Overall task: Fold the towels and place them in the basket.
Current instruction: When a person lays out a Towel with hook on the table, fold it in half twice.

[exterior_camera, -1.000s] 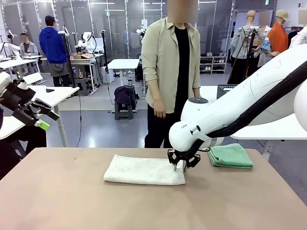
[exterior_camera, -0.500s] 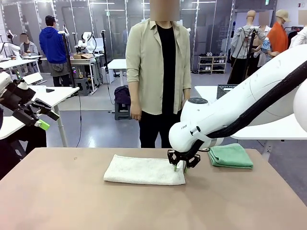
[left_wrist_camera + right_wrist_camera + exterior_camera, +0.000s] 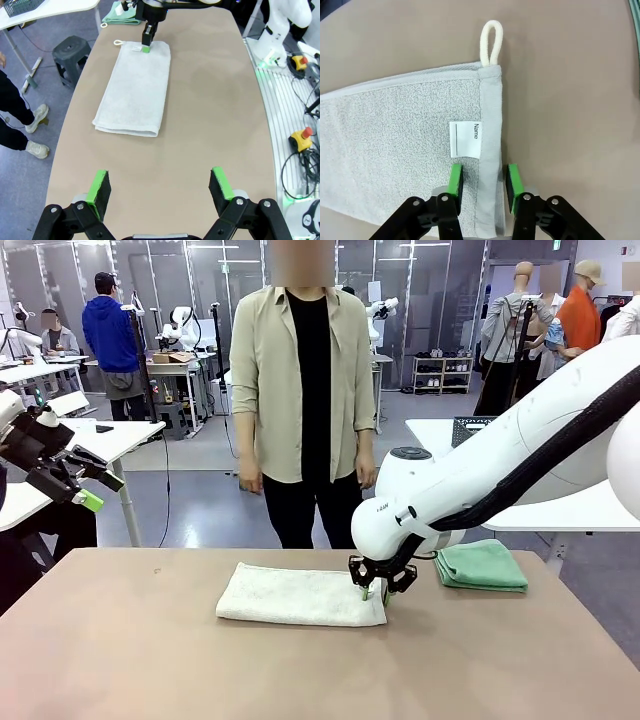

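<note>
Towel (image 3: 300, 594) (cream, folded) lies lengthwise left-right; right gripper (image 3: 376, 587) straddles its right hem, loop (image 3: 491, 40) pointing away.

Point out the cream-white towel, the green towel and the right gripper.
cream-white towel (image 3: 290, 595), front view, middle of its top face.
green towel (image 3: 482, 564), front view, middle of the folded stack.
right gripper (image 3: 482, 180), right wrist view, between its fingertips at the towel's hem.

The right arm reaches in from the right, wrist angled down, with the right gripper (image 3: 374, 589) at table level, jaws partly closed and fingers (image 3: 455, 179) pointing down. The left gripper (image 3: 159, 185) is raised at the left side, jaws fully apart
</note>
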Action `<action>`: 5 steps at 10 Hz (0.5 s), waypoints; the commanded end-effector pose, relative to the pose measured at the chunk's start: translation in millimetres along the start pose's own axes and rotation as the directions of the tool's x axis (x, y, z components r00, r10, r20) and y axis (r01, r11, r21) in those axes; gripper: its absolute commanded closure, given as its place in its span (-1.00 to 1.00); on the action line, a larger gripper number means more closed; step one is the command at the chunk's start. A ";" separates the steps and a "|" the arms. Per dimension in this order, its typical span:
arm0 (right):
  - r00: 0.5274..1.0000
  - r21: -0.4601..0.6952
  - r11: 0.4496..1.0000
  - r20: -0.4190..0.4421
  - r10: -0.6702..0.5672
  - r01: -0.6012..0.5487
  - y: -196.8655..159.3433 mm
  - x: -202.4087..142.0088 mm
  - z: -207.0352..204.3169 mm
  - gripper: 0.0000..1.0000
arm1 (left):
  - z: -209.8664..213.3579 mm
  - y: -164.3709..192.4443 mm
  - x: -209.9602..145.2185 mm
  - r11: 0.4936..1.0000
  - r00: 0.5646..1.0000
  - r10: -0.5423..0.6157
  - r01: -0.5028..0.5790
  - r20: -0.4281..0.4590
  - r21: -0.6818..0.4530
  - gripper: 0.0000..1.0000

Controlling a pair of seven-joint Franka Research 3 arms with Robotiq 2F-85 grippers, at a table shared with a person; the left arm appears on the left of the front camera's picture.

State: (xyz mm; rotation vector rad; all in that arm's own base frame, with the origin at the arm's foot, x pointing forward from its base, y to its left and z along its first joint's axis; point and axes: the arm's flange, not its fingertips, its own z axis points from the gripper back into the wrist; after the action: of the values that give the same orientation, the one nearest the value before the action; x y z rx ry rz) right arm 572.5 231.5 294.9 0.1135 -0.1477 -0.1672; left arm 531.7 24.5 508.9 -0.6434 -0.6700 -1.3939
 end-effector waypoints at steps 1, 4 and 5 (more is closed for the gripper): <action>1.000 -0.021 1.000 0.026 -0.001 0.001 6.7 3.7 -2.9 0.08 | 1.2 -1.2 0.9 1.000 1.000 -0.003 0.003 -0.004 0.005 -1.00; 1.000 -0.020 1.000 0.018 0.002 -0.001 6.0 3.8 -0.2 0.43 | 1.2 -1.2 0.9 1.000 1.000 -0.003 0.003 -0.004 0.005 -1.00; 1.000 -0.021 1.000 0.015 0.005 -0.005 5.7 3.8 -0.4 0.44 | 1.2 -1.2 0.9 1.000 1.000 -0.003 0.003 -0.004 0.005 -1.00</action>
State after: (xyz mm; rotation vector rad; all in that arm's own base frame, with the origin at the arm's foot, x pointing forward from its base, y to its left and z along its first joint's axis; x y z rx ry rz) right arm 573.8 232.2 296.4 0.1150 -0.1514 -0.1656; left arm 531.7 24.5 508.9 -0.6435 -0.6700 -1.3939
